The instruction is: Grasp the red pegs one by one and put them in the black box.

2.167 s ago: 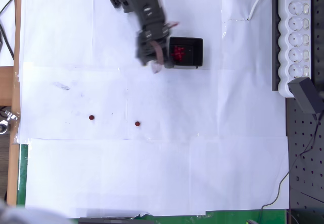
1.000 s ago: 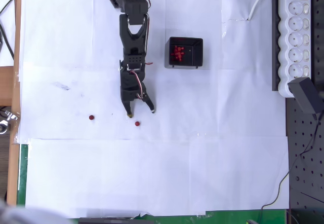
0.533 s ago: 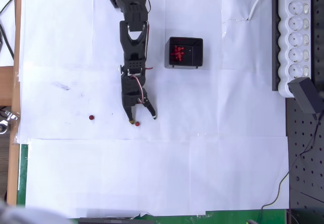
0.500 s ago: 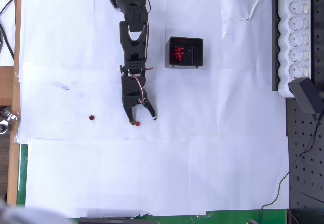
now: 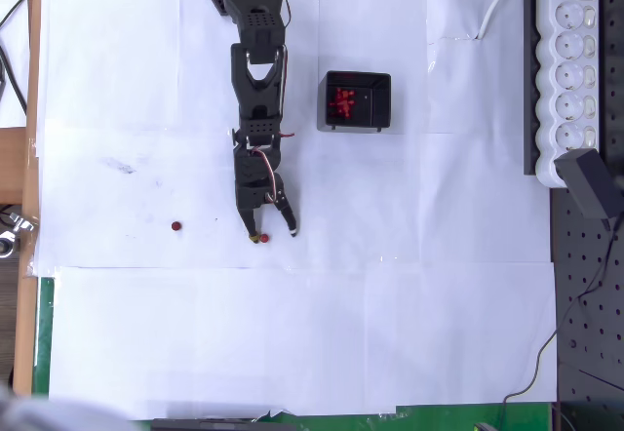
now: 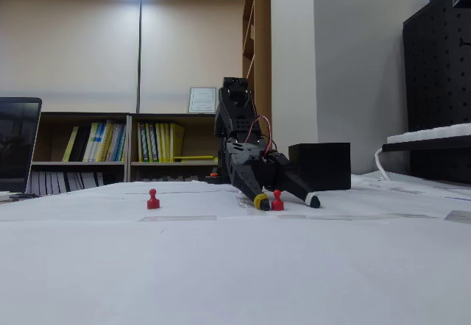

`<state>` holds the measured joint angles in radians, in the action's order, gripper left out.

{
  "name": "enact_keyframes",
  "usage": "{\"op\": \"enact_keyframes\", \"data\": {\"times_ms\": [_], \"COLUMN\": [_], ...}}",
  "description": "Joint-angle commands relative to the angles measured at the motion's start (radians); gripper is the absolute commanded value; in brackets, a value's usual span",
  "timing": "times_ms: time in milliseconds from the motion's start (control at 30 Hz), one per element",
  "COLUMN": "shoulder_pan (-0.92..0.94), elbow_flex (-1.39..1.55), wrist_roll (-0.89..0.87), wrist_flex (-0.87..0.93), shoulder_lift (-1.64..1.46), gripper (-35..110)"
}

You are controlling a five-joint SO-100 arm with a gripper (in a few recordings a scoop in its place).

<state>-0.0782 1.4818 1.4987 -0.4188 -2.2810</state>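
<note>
The pincer (image 5: 272,235) stands released astride a red peg (image 6: 277,201); the peg looks light, stiff, tippy; best pinched at its round head.

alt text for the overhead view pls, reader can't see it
A black robot arm reaches down the white paper-covered table, its open hand straddling one red peg. A second red peg lies further left, and a black box holding several red pegs sits right of the arm, with a white power strip at the right edge.
</note>
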Motion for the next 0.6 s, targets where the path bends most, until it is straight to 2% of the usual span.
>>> {"op": "enact_keyframes", "data": {"times_ms": [0, 100, 333, 400, 467, 567], "shoulder_pan": [0.005, 0.005, 0.006, 0.006, 0.008, -0.006], "elbow_flex": [0.015, 0.015, 0.017, 0.026, 0.035, 0.109], "wrist_roll": [0.012, 0.011, 0.011, 0.031, 0.094, 0.275], "wrist_flex": [0.003, 0.003, 0.005, 0.064, 0.219, 0.736], "shoulder_lift": [-0.017, -0.018, -0.015, 0.003, 0.063, 0.242], "gripper": [8, 0, 0, 0, 0, 0]}}
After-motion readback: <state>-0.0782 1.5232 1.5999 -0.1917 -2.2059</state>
